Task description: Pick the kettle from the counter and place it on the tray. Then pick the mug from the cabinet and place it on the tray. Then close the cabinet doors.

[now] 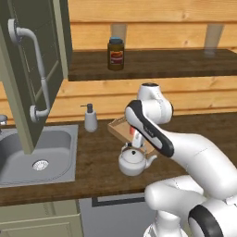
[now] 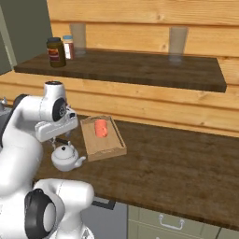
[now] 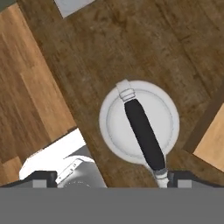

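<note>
Tool (image 2: 59, 140) fully open, holding nothing, directly above kettle (image 3: 139, 124). Risk: jaws misaligned with handle (image 3: 143, 133); kettle tips toward adjacent tray (image 2: 102, 138).

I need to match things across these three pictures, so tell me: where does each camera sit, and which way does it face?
Left base view: behind the arm's left, facing the dark wood-grain counter, grey steel sink; white arm lower right.
Right base view: behind its right, facing the light-wood tray holding the orange-red mug; arm lower left.
Hand view: on the hand, looking straight down; dark fingertips at the bottom.
All three share the squat white kettle.
</note>
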